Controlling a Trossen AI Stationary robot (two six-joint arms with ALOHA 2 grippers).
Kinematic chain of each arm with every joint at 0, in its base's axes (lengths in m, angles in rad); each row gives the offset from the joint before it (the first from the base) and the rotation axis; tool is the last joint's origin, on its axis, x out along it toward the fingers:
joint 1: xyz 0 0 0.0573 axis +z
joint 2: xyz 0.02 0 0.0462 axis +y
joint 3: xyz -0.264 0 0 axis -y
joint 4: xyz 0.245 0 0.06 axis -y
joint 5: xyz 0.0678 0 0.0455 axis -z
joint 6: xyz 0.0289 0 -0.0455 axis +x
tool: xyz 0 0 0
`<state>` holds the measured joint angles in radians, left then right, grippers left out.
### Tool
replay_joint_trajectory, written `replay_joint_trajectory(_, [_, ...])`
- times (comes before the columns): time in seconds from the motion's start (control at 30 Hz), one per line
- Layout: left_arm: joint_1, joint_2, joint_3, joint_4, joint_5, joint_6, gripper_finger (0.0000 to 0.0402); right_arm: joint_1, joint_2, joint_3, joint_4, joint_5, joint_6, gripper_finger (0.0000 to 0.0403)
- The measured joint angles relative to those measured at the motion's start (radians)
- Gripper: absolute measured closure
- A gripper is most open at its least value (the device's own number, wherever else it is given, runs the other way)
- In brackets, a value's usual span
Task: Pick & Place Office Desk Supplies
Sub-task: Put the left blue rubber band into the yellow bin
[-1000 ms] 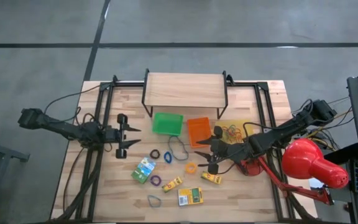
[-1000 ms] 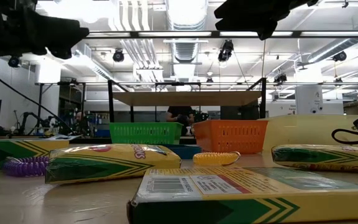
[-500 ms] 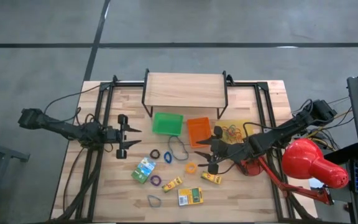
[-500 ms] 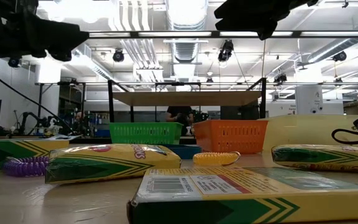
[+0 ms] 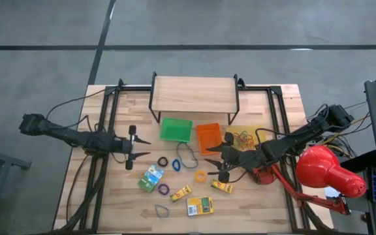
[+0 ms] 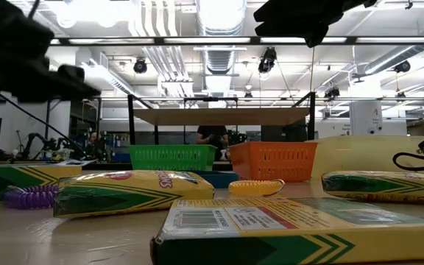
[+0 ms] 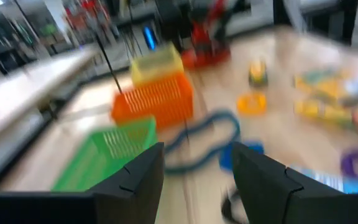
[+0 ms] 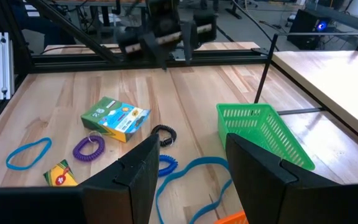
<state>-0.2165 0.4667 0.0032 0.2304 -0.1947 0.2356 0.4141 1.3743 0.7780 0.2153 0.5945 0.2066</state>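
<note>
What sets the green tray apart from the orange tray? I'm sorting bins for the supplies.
The green tray lies nearer the left arm's side; the orange tray sits beside it, nearer the right gripper. In the right wrist view the green tray looks empty; the orange tray's inside cannot be judged. Both are ribbed plastic baskets before the wooden shelf.

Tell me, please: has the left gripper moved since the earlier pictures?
Yes. In the high view the left gripper, open and empty, has rotated and shifted slightly toward the front of the table.

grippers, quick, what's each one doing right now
Left gripper: open, holding nothing, above the table's left side.
Right gripper: open, holding nothing, over the loose supplies.
</note>
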Motion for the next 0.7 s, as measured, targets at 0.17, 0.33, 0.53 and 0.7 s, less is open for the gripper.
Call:
replay_joint_trajectory(0.17, [0.0,0.003,0.0,-0.189,0.003,0.0,0.0217,0.0,0.0,0.0,0.0,0.0,0.001,0.022])
replay_joint_trajectory(0.33, [0.0,0.015,0.002,-0.192,0.007,-0.003,0.0217,0.0,0.0,0.0,0.0,0.0,0.0,0.022])
replay_joint_trajectory(0.53, [0.0,0.015,0.002,-0.193,0.008,-0.003,0.0217,0.0,0.0,0.0,0.0,0.0,0.0,0.022])
replay_joint_trajectory(0.7, [0.0,0.015,0.002,-0.194,0.008,-0.003,0.0217,0.0,0.0,0.0,0.0,0.0,0.0,0.022])
